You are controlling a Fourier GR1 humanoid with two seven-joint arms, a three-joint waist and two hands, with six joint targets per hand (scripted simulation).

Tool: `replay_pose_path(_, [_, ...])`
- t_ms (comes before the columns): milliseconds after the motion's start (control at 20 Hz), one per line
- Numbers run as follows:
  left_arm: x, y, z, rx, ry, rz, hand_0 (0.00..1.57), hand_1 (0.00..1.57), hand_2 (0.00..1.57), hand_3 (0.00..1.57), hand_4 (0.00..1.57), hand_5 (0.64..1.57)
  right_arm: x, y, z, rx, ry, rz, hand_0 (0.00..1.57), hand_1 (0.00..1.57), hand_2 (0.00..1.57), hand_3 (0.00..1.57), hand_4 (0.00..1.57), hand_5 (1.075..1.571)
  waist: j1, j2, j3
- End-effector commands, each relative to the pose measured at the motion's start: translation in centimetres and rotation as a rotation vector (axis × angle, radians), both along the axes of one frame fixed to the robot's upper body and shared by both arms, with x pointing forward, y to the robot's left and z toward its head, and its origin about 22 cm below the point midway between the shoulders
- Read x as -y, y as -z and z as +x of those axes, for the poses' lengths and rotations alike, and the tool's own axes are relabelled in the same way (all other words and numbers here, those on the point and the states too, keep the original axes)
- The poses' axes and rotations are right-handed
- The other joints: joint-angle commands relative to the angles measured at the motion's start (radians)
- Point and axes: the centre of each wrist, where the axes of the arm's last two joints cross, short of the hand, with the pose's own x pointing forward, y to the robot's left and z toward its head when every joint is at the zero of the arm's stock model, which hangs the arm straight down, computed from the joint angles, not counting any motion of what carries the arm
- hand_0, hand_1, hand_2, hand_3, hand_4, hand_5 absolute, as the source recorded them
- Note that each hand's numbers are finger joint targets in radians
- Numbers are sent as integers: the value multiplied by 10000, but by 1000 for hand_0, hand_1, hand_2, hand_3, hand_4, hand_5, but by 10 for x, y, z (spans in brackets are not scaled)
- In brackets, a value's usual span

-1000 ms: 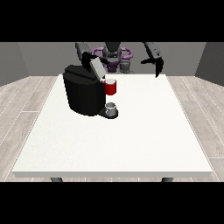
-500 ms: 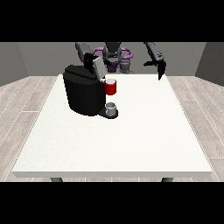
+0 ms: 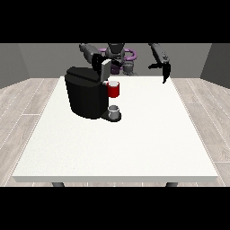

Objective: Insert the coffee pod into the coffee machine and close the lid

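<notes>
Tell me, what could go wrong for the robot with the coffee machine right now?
The lid stands up on the coffee machine near the table's far edge; a push there might slide the machine instead of shutting it. A small grey thing sits low at the machine's front, under a red thing at the machine, and a low-swinging arm could knock it. The hand at the view's right hangs far from the machine.

My hand at the view's left [image 3: 99,63] sits largely in view above the coffee machine [image 3: 87,92], at its twelve o'clock. The fingers [image 3: 165,75] of my other hand hold nothing.
</notes>
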Motion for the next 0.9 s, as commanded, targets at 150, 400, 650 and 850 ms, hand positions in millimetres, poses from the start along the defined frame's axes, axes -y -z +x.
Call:
replay_pose_path(150, [0,5,10,-66,-81,-104,0,0,0,0,366,1571,-62,-29,0,849,-1045,-1429,0,0,0,0,391,1571,204,335,-87])
replay_pose_path(400, [0,-21,30,235,693,-41,0,0,0,0,398,1571,-63,-52,17,1512,-575,-2511,0,0,0,0,455,1571,868,552,-79])
replay_pose_path(650, [-7,4,15,-81,374,-271,0,0,0,0,354,1571,-84,-45,4,1365,-1614,-1764,0,0,0,0,393,1571,439,140,-81])
replay_pose_path(850, [19,22,1,-472,359,-431,0,0,0,0,353,1571,-89,-42,3,781,-2175,-1815,0,0,0,0,394,1571,449,-339,-81])
